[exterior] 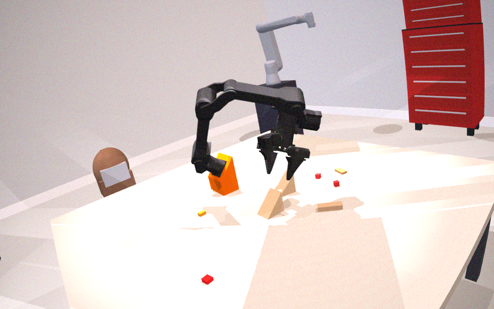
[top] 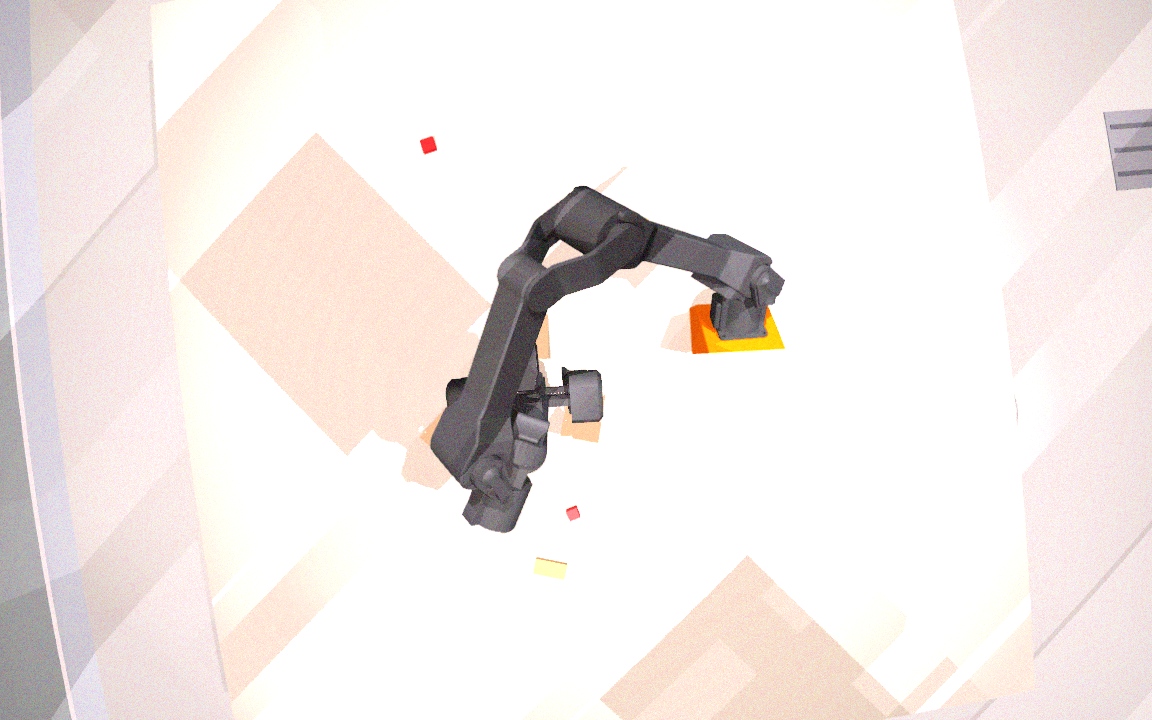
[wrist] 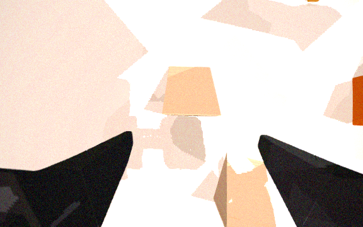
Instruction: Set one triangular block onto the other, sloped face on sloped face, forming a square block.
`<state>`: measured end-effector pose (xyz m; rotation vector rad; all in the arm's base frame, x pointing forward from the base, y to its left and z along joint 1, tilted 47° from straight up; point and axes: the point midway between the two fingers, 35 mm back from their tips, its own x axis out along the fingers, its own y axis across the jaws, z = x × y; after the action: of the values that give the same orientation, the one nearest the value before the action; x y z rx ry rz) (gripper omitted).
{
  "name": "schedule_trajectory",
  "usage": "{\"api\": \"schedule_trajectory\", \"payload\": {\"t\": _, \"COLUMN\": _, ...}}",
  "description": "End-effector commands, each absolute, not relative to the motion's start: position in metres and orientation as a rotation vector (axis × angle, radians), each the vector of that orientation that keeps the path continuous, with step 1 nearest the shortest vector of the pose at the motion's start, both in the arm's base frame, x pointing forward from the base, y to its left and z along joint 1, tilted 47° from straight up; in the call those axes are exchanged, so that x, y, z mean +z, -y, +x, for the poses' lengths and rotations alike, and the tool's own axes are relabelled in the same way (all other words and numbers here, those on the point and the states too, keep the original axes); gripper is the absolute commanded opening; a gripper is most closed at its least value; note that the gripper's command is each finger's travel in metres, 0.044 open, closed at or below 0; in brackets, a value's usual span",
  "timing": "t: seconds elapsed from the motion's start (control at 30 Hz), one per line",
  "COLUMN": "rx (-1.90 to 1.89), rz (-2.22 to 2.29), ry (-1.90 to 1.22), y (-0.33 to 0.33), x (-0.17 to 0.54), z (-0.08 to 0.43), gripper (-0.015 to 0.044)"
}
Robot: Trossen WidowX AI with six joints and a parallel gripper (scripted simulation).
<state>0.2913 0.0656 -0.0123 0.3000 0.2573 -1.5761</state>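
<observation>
Claw: the gripper (top: 522, 394) (exterior: 278, 176) (wrist: 196, 139) has its fingers wide apart, nothing between, above the table (top: 831, 447) (exterior: 133, 249).
Front block (top: 544, 338) (exterior: 269, 203) (wrist: 191, 93): on the table, separate from the other.
Rear block (top: 582, 431) (exterior: 287, 185) (wrist: 247, 195): also on the table, partly hidden.
Plank (exterior: 329, 207): lies apart from both blocks.

From my top view I look down on nearly the whole worktop (top: 831, 465) (exterior: 145, 261). My exterior view looks obliquely across it from beyond one edge. The wrist view peers down close, between the fingers; all three seem to share its middle, though glare blurs that.
</observation>
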Motion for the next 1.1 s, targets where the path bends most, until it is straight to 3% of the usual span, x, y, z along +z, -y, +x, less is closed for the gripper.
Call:
{"api": "schedule_trajectory", "payload": {"t": 0.0, "rx": -1.579, "rz": 0.316, "ry": -0.229, "y": -0.066, "x": -0.013, "z": 0.293, "gripper": 0.0440}}
{"api": "schedule_trajectory", "payload": {"t": 1.07, "rx": -1.580, "rz": 0.294, "ry": -0.242, "y": -0.019, "x": -0.030, "z": 0.296, "gripper": 0.0440}}
